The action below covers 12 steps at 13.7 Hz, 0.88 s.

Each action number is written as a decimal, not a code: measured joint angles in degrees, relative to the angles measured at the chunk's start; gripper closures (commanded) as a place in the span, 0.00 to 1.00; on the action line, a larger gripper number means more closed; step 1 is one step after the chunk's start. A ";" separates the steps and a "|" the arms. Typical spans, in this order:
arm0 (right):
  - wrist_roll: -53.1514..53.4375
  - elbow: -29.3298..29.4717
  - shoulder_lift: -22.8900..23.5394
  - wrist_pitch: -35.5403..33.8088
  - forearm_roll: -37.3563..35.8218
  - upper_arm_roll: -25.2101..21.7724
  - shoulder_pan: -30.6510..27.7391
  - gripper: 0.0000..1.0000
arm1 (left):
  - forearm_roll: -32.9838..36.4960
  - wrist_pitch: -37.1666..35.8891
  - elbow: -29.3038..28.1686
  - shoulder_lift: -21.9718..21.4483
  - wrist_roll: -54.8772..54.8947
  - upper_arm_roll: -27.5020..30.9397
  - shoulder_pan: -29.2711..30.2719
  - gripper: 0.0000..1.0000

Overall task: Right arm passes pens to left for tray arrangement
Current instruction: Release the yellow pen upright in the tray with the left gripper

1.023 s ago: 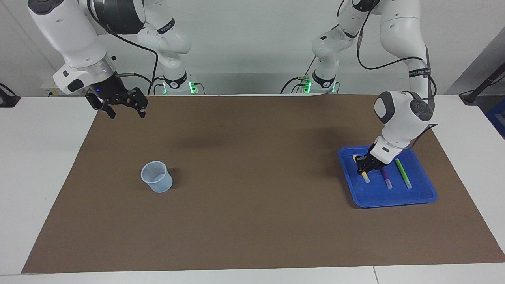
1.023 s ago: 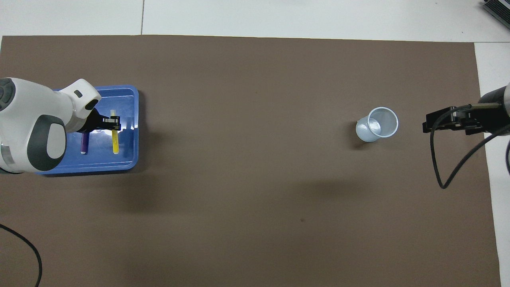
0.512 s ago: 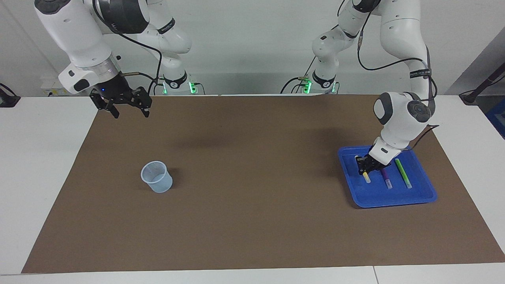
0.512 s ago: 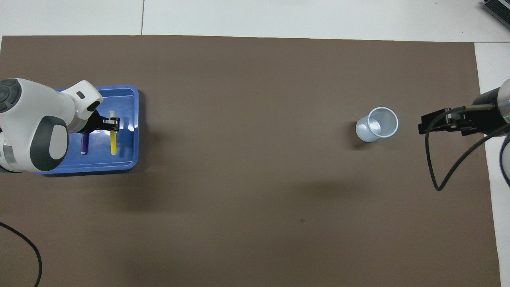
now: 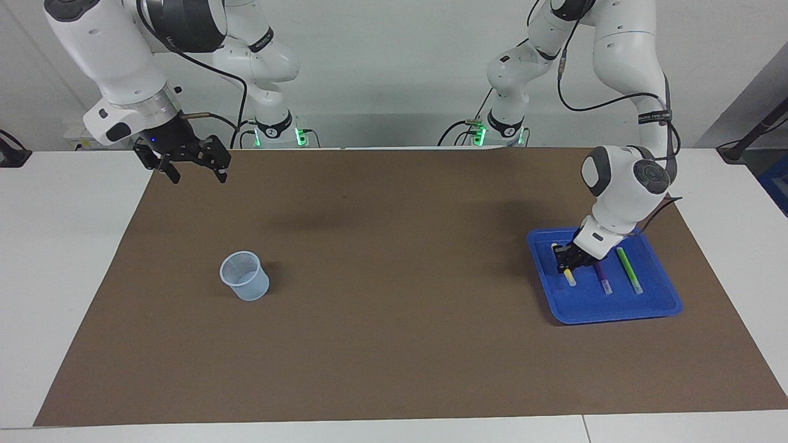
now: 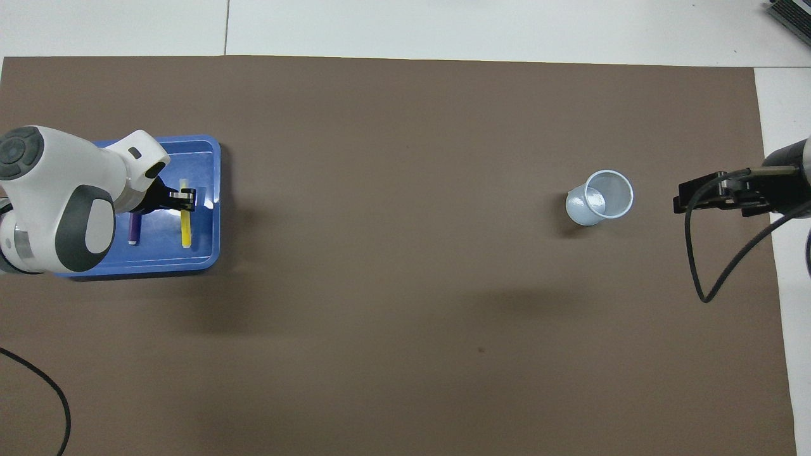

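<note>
All three pens are seen in the blue tray at the left arm's end of the desk: the green pen, the purple pen and the yellow pen, laid side by side. The cup looks emptied, so only the release seems left. The left pincer is clamped on the yellow pen, low in the tray. The right pincer is held wide and empty above the desk's edge, waiting.

Glossy plastic tray, matt mat
</note>
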 measured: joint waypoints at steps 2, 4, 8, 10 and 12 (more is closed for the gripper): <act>0.00 -0.01 0.00 0.00 0.00 0.00 0.13 0.00 | 0.02 0.13 -0.03 0.04 -0.46 0.00 -0.01 0.81; 0.00 -0.02 0.00 0.00 0.00 -0.05 0.14 0.00 | 0.03 0.42 -0.04 0.08 -0.86 0.00 -0.01 0.66; 0.00 -0.04 -0.01 0.00 0.00 -0.32 0.12 0.00 | 0.05 1.11 -0.06 0.21 -1.87 0.00 -0.01 0.51; 0.00 -0.05 -0.02 0.00 0.00 -0.52 0.01 0.00 | 0.05 1.27 -0.06 0.22 -1.92 0.00 -0.01 0.51; 0.00 -0.05 -0.02 0.00 0.00 -0.67 0.05 0.00 | 0.05 1.29 -0.06 0.23 -1.96 0.00 -0.01 0.44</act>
